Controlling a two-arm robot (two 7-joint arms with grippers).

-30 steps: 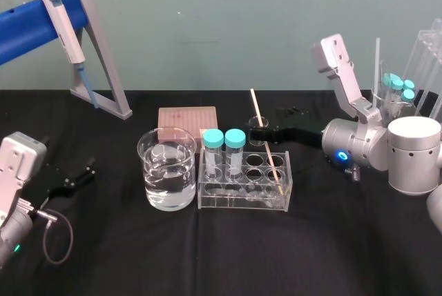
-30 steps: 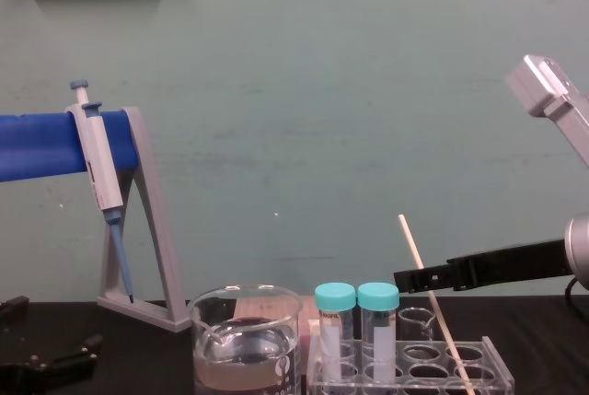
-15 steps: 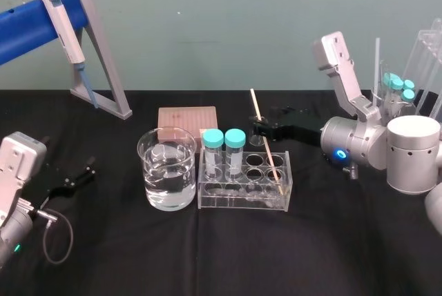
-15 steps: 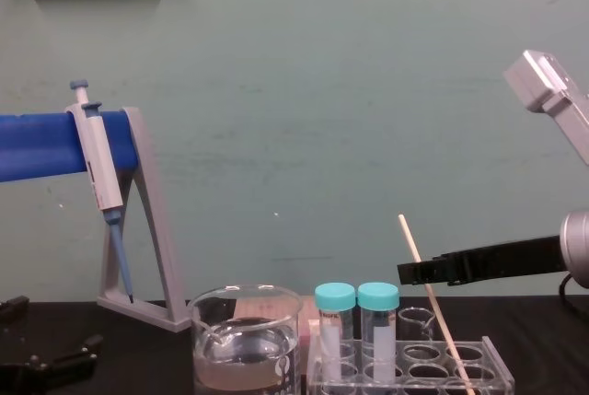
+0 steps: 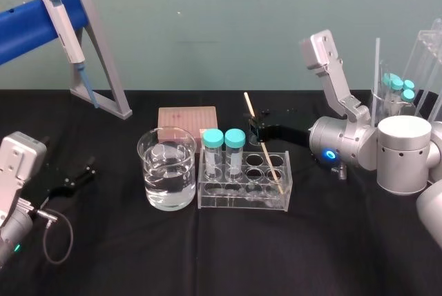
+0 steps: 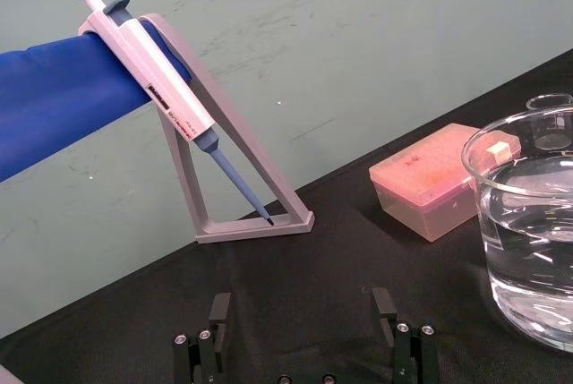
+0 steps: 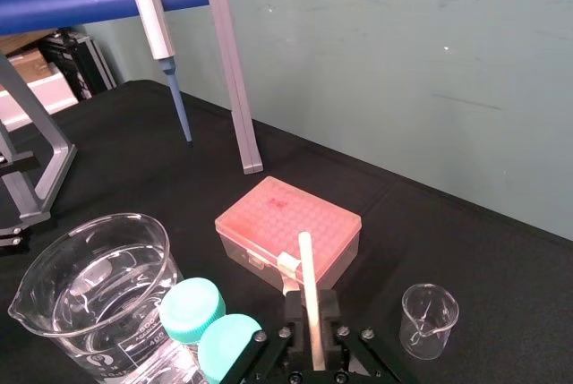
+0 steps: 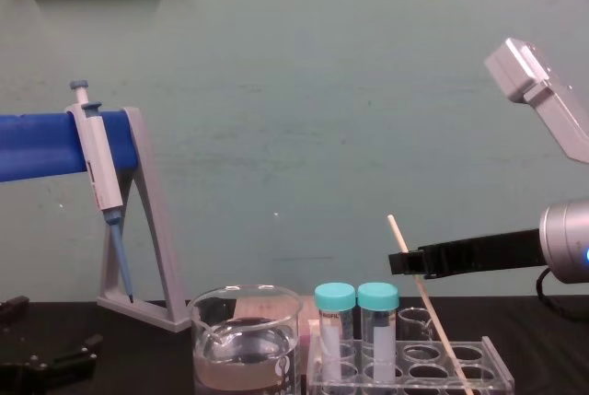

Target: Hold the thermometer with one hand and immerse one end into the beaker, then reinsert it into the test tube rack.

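My right gripper [image 5: 255, 130] is matte black; its arm [image 5: 356, 145] is silver-grey, with a glowing blue ring [image 5: 327, 154]. The thermometer [image 5: 250, 110] is pale cream. The beaker [image 5: 166, 145] and test tube rack [image 5: 242, 199] are colourless and clear. Both tube caps [image 5: 213, 137] are teal, the box [image 5: 187, 118] speckled pink, and the table [image 5: 207, 261] plain black.

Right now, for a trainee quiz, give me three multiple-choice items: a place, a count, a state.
1. The thermometer has its lower end in: A the beaker; B the test tube rack; C the pipette stand.
2. Teal-capped tubes in the rack: A one; B four; C two.
3. The right gripper is: A shut on the thermometer; B holding the beaker; C open, touching nothing.
B: it stands in a rack hole. C: two caps show. A: its fingers clamp it. Left gripper idles open, far left.
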